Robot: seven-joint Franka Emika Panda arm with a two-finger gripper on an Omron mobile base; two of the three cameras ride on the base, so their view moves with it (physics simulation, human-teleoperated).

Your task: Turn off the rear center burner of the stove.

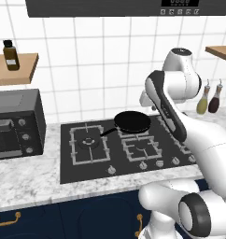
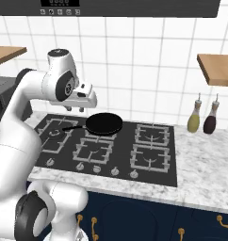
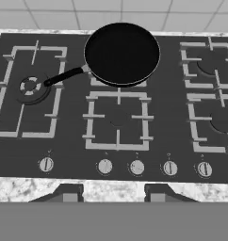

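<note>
While the tool (image 3: 113,192) hovered with tips apart above the stove (image 3: 167,132), its small, stiff knobs (image 3: 105,166) — smooth metal — wanted a rim pinch.

I see the stove (image 3: 167,136): a wide flat black glass cooktop set flush in the marble bench, grey square grates, five small silver knobs along its front edge. The rear center burner (image 3: 117,82) sits at the back middle, mostly covered by a black frying pan; I cannot tell any flame.
</note>
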